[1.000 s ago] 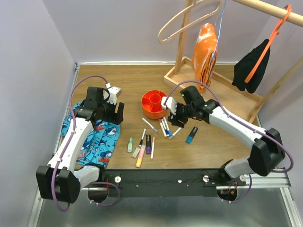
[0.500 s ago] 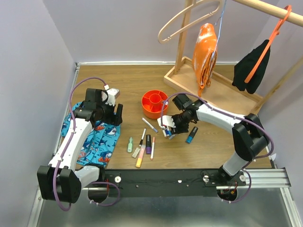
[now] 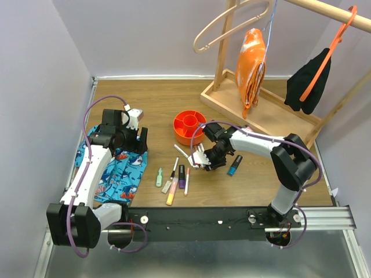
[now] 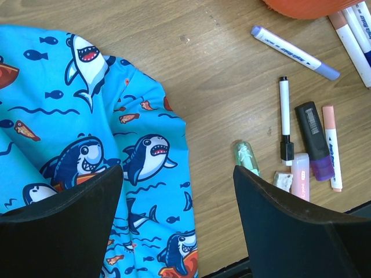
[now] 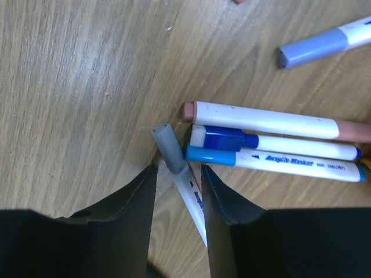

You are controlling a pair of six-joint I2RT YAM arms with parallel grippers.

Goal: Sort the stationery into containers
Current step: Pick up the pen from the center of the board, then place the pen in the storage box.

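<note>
Closely, the right gripper (image 5: 178,171) straddles a grey-capped white marker (image 5: 168,147) on the table (image 3: 151,98).
Its fingers (image 5: 127,208) flank it unclenched, three more markers (image 5: 261,121) just beside; left gripper (image 4: 178,169) gapes empty above shark-print cloth (image 4: 69,116); red-orange bowl (image 3: 185,139) sits near.

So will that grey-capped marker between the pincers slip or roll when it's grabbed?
Probably stiff and light: the grey-capped marker looks like a thin plastic barrel. Its round, smooth body may roll or twist, since it lies slanted between the right gripper's fingers.
</note>
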